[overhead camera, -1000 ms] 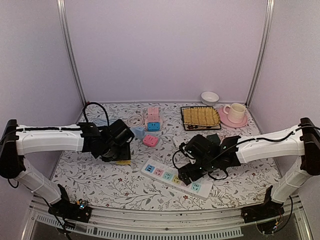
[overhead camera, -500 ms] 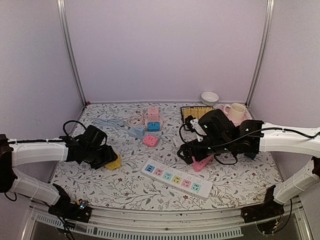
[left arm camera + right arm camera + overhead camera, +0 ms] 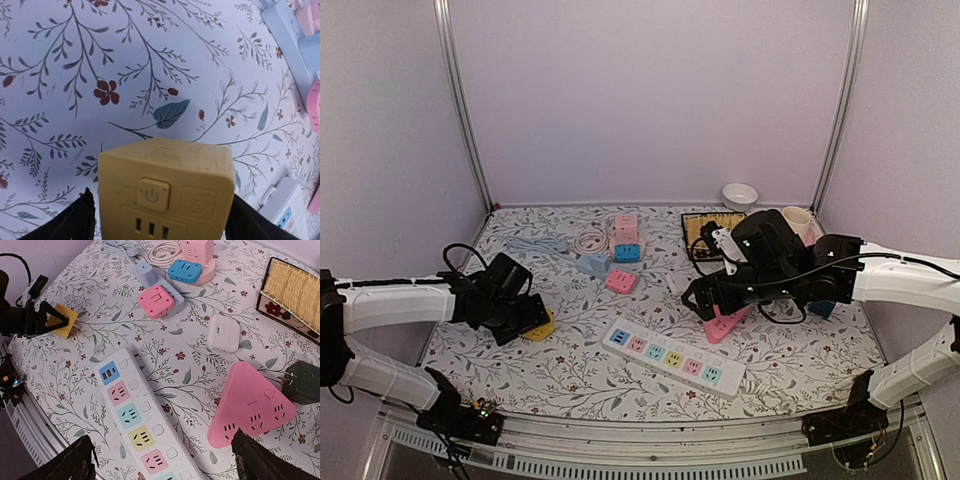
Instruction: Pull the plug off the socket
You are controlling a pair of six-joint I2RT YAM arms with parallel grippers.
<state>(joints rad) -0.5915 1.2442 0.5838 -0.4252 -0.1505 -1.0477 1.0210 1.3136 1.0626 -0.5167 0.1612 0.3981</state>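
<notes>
**Two-arm workcell, top and wrist views.** The left gripper (image 3: 528,320) is low over the floral tablecloth (image 3: 570,370) at the left side of the table. Its two black fingers (image 3: 80,220) bracket a yellow cube plug adapter (image 3: 167,190). The cube rests on the cloth, and its upper face carries a power-symbol button and a row of slots. From the right wrist view the same cube (image 3: 62,320) shows metal prongs pointing towards the table centre. Whether the fingers press the cube or merely flank it cannot be told: the left finger shows a sliver of gap and the right finger meets the cube's edge.

The white power strip (image 3: 672,357) lies diagonally at front centre, well apart from the yellow cube and to its right. It has a row of coloured socket faces, each with a small switch beside it.

The right gripper (image 3: 705,303) hangs above the table right of centre, fingers spread wide and holding nothing. Below it lies a pink triangular adapter (image 3: 250,410), with a dark cube adapter (image 3: 302,382) just beside its right corner and a small white adapter (image 3: 223,333) near its far side.

Towards the rear are a pink cube adapter (image 3: 621,281), a blue cube adapter (image 3: 627,252), a coiled white cable (image 3: 588,240), a black tray with a bamboo mat (image 3: 700,228) and a white bowl (image 3: 740,194).
</notes>
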